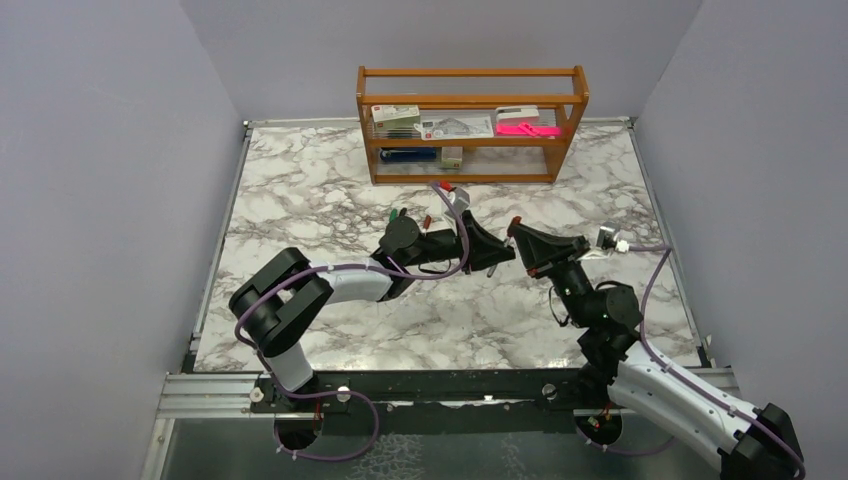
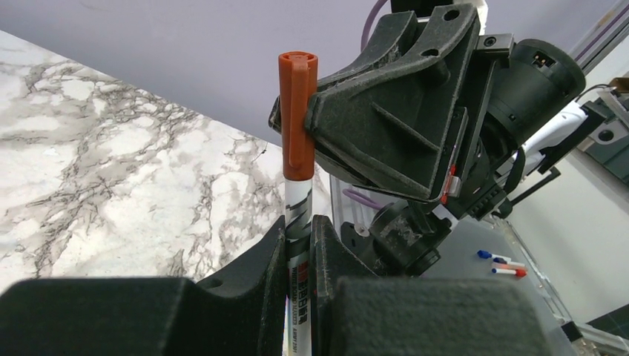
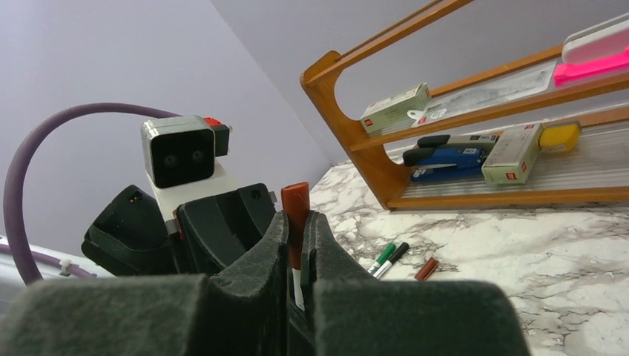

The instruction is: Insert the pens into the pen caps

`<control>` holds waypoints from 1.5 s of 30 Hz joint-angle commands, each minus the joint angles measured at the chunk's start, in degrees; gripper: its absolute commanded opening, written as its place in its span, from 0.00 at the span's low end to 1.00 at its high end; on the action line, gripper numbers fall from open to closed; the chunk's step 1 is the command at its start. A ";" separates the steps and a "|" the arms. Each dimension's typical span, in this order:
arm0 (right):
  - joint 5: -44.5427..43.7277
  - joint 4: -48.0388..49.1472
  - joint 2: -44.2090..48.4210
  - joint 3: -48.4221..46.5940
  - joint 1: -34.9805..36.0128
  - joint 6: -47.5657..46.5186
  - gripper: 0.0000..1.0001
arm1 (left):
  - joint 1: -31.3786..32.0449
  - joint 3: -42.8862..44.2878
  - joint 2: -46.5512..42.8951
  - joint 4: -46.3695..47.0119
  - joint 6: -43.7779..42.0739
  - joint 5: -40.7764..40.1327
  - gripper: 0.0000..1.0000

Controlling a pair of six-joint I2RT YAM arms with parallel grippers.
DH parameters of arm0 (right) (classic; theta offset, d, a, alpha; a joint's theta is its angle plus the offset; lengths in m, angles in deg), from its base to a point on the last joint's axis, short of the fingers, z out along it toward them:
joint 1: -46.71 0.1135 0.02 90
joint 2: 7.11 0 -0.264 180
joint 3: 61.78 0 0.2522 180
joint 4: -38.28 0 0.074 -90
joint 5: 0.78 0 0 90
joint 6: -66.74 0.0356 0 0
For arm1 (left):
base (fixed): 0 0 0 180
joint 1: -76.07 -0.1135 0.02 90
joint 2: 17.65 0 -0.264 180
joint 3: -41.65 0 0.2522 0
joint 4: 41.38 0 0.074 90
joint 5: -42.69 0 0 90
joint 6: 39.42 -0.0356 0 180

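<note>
Left claw (image 2: pixel 299 231) on pen (image 2: pixel 297 199), right claw (image 3: pixel 297 231) on cap (image 2: pixel 298 111)

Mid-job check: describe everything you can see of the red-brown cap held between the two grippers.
The red-brown cap is a plastic-looking tube with a flat closed end and a clip down its side. It sits over the tip of a white printed pen, in line with it; whether fully seated cannot be told. The right gripper is shut on the cap, the left gripper on the pen's barrel below. Both are held in the air above the marble table.
</note>
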 commanded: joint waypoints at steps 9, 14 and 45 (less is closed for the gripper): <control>-0.75 -18.53 5.58 -3.36 1.87 -9.34 0.54 | -2.94 -3.38 -4.11 -1.97 -11.86 -17.44 0.00; -2.05 -21.11 4.80 -2.37 1.84 -8.23 0.53 | -2.98 -2.49 -3.35 -16.57 -17.42 -27.20 0.00; 1.42 -20.56 1.90 2.23 1.87 -2.85 0.41 | -7.40 19.46 14.28 -64.92 -23.10 -53.66 0.10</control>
